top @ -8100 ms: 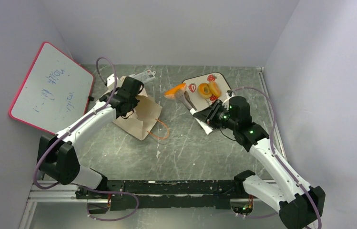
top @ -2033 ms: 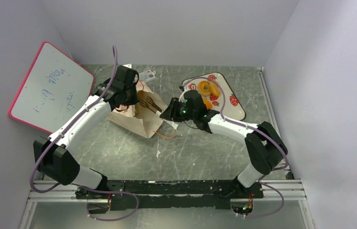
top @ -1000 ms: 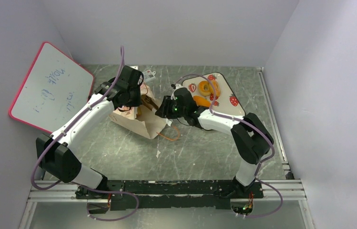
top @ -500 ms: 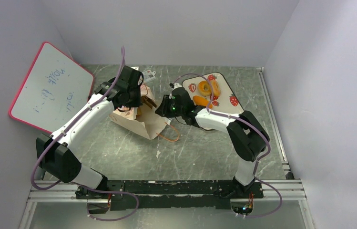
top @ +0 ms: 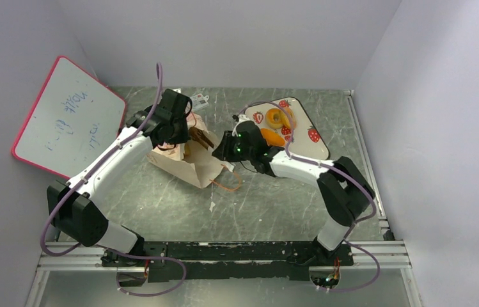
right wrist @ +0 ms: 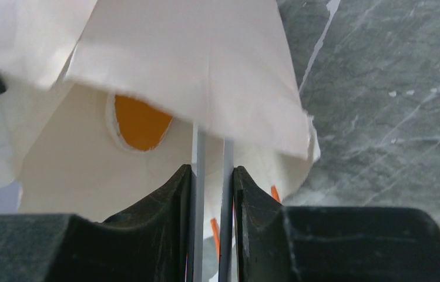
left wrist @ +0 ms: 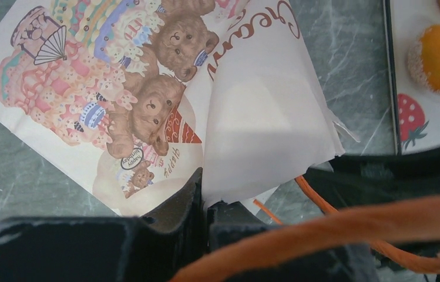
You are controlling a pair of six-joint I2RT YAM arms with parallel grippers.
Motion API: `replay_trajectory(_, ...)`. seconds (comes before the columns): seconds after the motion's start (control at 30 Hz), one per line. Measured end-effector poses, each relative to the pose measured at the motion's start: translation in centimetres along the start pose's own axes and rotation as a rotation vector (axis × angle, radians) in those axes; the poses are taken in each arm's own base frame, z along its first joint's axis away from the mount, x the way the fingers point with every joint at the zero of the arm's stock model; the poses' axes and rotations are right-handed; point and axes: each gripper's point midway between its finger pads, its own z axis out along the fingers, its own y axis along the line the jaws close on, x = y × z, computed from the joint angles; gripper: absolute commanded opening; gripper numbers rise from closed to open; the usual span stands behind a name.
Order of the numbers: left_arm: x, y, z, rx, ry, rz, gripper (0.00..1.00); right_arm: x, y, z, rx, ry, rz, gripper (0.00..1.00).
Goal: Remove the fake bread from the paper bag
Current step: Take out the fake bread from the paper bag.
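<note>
The paper bag (top: 192, 160) lies on its side, mouth toward the right. My left gripper (top: 192, 134) is shut on the bag's upper edge and holds it lifted; the left wrist view shows the pinch (left wrist: 205, 201) on the bag's printed front (left wrist: 147, 100). My right gripper (top: 222, 148) is at the bag's mouth, shut on thin grey tongs (right wrist: 210, 158) that reach under the bag's flap (right wrist: 205, 70). An orange piece of fake bread (right wrist: 141, 122) shows inside the bag. Two bagels (top: 279, 118) and an orange loaf (top: 272, 136) lie on the tray.
The white strawberry-printed tray (top: 310, 135) sits right of the bag, its edge in the left wrist view (left wrist: 423, 120). A whiteboard (top: 70, 118) leans at the left wall. A white tag card (top: 198, 99) lies behind the bag. An orange cord handle (top: 227, 185) trails on the table.
Since 8 s ago my right arm swung from the tray to the bag's mouth and the left gripper lifted the bag's edge. In the last second the right gripper shifted only slightly.
</note>
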Motion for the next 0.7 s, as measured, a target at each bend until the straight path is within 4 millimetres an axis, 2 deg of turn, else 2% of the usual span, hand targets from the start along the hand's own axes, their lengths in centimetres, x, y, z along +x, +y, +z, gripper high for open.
replay_trajectory(0.13,-0.5,0.0,0.5,-0.025,-0.022,-0.060,0.07,0.3,0.6,-2.0,-0.013,0.001,0.007,0.00)
replay_trajectory(0.33,-0.7,-0.8,2.4,-0.057,-0.043,-0.151,0.07,2.4,0.3,-5.5,0.005,0.041,0.013,0.00)
replay_trajectory(0.5,-1.5,-1.4,3.1,-0.060,-0.083,-0.222,0.07,3.5,0.4,-8.8,0.003,0.055,0.018,0.00)
replay_trajectory(0.7,-2.2,-1.7,3.6,-0.058,-0.117,-0.278,0.07,3.8,0.7,-12.0,0.001,0.042,0.025,0.00)
